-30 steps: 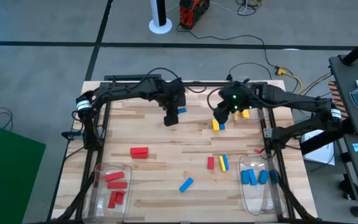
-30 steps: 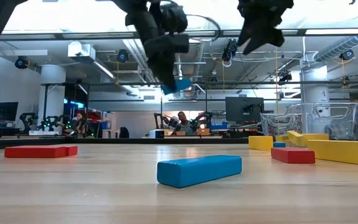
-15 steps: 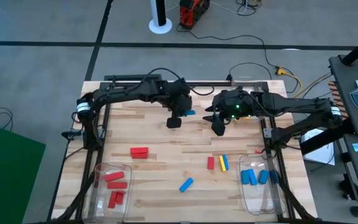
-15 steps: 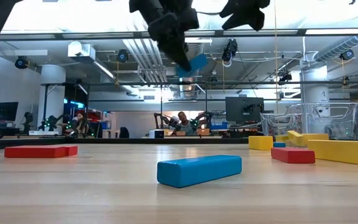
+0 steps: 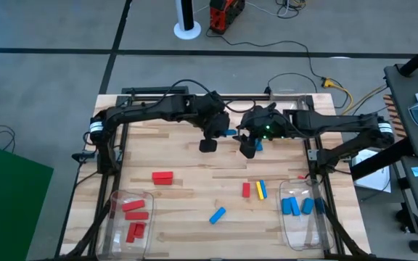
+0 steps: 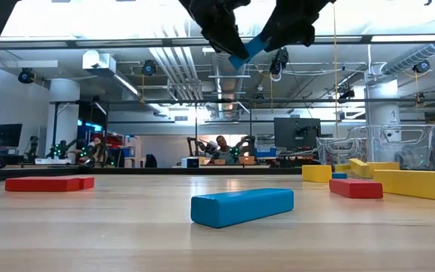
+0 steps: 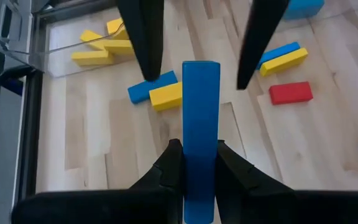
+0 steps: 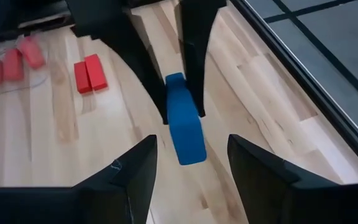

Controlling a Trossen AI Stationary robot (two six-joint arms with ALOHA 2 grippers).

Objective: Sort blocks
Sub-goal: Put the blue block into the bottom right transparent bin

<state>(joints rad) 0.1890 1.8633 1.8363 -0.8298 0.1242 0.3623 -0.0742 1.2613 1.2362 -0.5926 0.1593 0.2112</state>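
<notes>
High view: blue block (image 5: 230, 133) held aloft near table (image 5: 180, 181) far edge, clamped by left gripper (image 5: 220, 132); right gripper (image 5: 244, 138) met opposite.
Low view: block raised overhead.
Right wrist view: right fingers (image 8: 129, 171) spread wide, block between, untouched.

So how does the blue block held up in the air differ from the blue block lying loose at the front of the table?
The held blue block is off the table, clamped between the left hand's fingers; the loose blue block lies flat on the wood, touched by nothing. The held one hangs mid-table with the open right hand facing it; the loose one sits nearer the front edge, apart from both arms. Both are plain blue bricks of like shape.
</notes>
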